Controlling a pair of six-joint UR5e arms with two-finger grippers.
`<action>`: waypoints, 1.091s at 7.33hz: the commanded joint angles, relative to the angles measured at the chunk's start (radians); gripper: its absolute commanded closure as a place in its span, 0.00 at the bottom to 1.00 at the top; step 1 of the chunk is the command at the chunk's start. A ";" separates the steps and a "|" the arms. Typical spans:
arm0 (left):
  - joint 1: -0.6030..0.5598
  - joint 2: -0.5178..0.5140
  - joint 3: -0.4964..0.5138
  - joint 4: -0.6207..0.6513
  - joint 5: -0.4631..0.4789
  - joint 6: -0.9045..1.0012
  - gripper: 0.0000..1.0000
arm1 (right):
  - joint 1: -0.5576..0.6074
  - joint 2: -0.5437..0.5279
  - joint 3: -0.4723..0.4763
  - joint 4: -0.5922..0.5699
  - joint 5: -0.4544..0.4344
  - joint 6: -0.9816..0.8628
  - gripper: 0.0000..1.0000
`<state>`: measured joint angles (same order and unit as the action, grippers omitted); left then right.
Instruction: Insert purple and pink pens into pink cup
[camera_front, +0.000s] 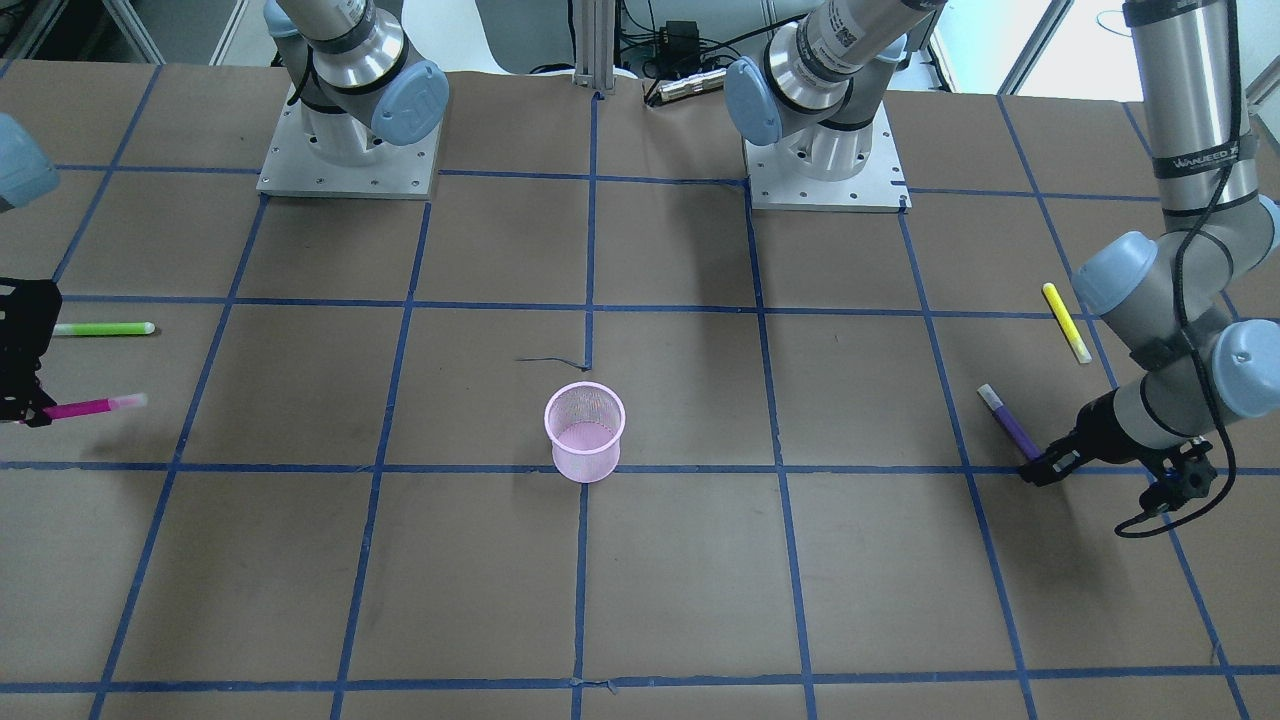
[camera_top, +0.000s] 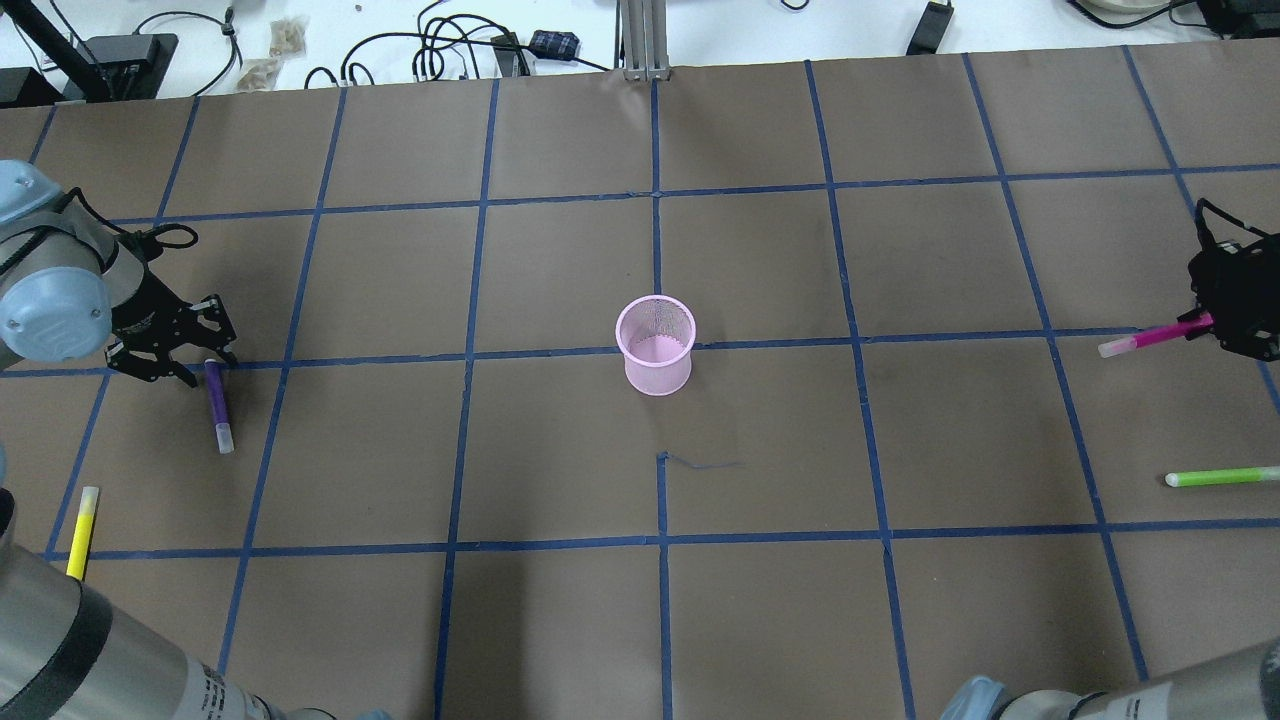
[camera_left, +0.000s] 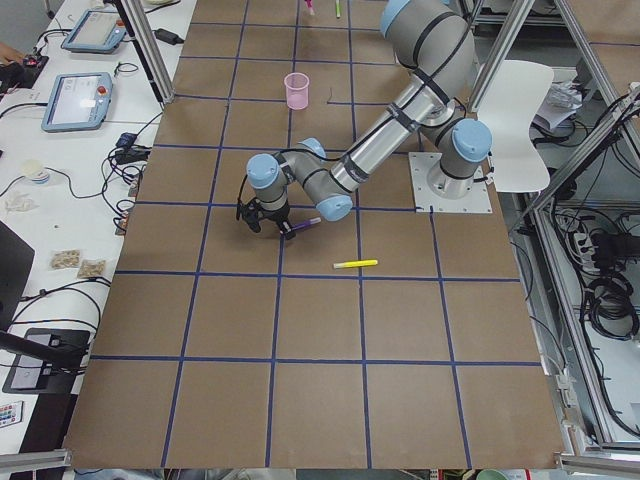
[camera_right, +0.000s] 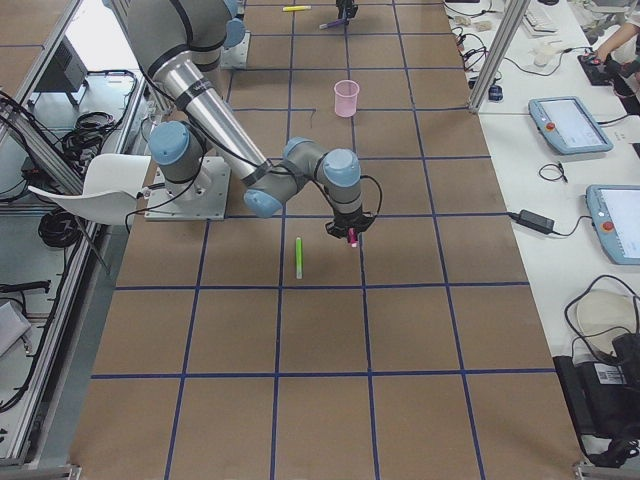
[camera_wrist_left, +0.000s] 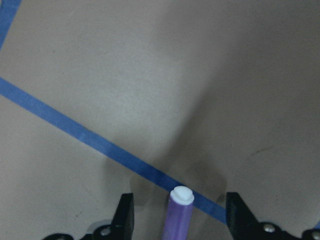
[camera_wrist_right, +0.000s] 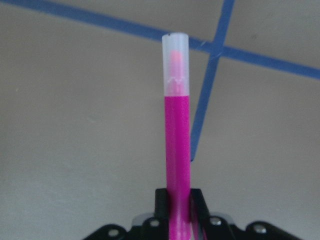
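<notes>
- Pink pen (camera_top: 1150, 338): at 3 o'clock from the pink cup (camera_top: 657, 370), far out but well inside the table (camera_top: 560, 620) edge. Light, stiff plastic with a smooth barrel that could slip or swivel in a thin grip.
- Right gripper (camera_top: 1205, 322): closed on the pink pen's back end, clear cap pointing toward the cup. Pen looks raised off the table, judging by its shadow. An end hold gives a long lever, so a tilt is likely when tipping it into the cup.
- Purple pen (camera_top: 217, 405): at 9 o'clock from the cup, lying flat, well apart from it. Same handling: light, rigid, rolls easily. Best gripped across the barrel near the end.
- Left gripper (camera_top: 207, 362): open, one finger on each side of the purple pen's top end. Wrist view shows gaps on both sides, nothing held.
- Cup: upright mesh, table centre, looks empty. Light, so a pen knock could tip it.
- Green pen (camera_top: 1220, 477) at 4 o'clock, yellow pen (camera_top: 82, 530) at 8 o'clock: not wanted.
- Writing: none readable on the pens or cup. Arm band (camera_front: 1200, 160) lettering is too small to read.
</notes>
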<state>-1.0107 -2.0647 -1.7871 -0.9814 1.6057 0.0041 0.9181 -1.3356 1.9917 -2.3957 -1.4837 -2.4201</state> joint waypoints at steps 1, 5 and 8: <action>-0.002 0.000 0.003 -0.020 -0.001 0.004 1.00 | 0.184 -0.080 -0.002 0.000 -0.015 0.202 1.00; -0.055 0.067 0.041 -0.032 0.011 0.011 1.00 | 0.499 -0.141 -0.017 0.010 -0.108 0.605 1.00; -0.071 0.084 0.104 -0.089 0.014 0.013 1.00 | 0.742 -0.134 -0.095 0.078 -0.176 0.806 1.00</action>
<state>-1.0752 -1.9890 -1.7094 -1.0480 1.6184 0.0164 1.5579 -1.4813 1.9278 -2.3380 -1.6399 -1.6806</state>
